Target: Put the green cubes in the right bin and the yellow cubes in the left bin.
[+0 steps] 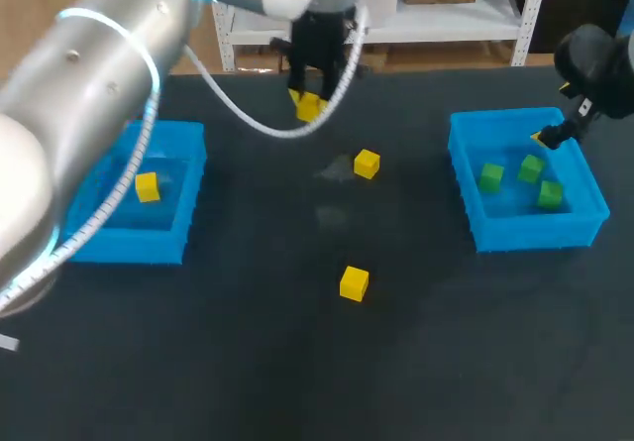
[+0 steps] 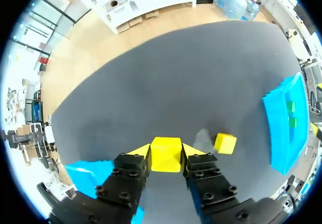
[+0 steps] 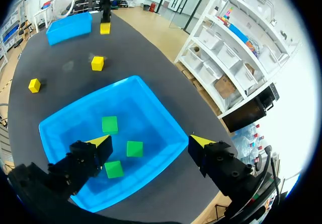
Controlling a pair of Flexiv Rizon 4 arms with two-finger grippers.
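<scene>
Three green cubes [image 1: 491,176] in right bin [image 1: 535,233], one yellow cube [image 1: 148,187] in left bin [image 1: 129,246]; left gripper [image 2: 166,151] clamps a second cube [image 2: 166,158], right gripper [image 3: 151,142] spread.

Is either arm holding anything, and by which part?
Left tool grips a yellow cube by two opposite side faces; right tool, open above the right bin, holds nothing.

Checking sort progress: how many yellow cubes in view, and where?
4 yellow cubes. One in the left bin, one held by the left gripper, two loose on the table: mid-table and nearer the front. The left arm could hide more.
</scene>
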